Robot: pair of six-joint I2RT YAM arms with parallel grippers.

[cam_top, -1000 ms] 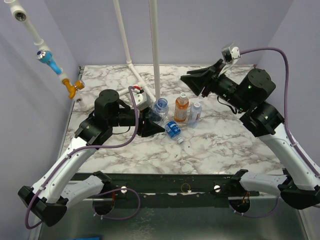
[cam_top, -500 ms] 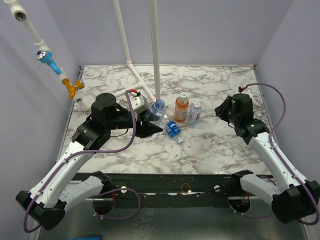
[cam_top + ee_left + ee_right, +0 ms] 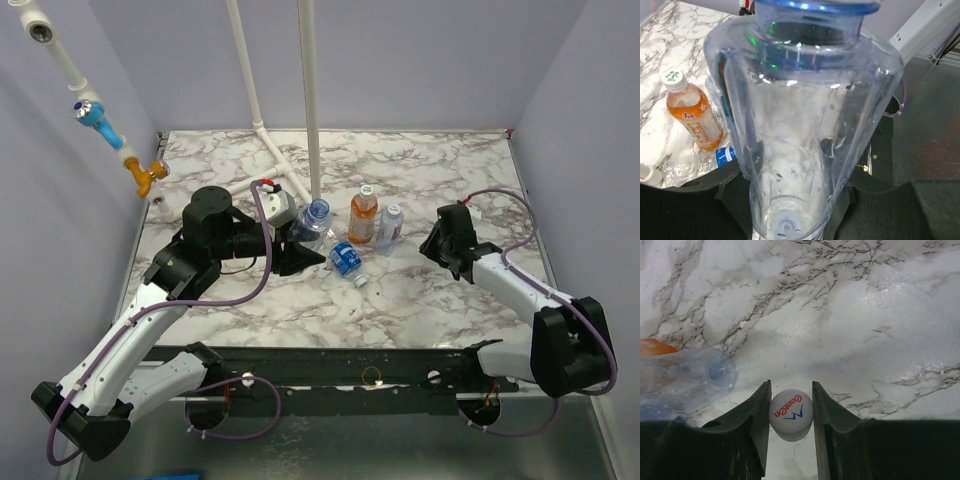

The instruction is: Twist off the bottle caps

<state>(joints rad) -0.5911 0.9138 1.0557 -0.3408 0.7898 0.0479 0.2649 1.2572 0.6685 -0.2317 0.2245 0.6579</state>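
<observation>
L hand (image 3: 303, 248) clamped on clear bottle (image 3: 805, 130); R hand (image 3: 790, 392) nearly closed, pinching white cap (image 3: 791, 415) w/ red-blue logo

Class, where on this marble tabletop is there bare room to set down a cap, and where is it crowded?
Bare: the marble tabletop behind the right gripper, up to the far edge, and the near strip before the black rail. Crowded: the centre, round the orange-drink bottle and clear plastic bottles.
</observation>
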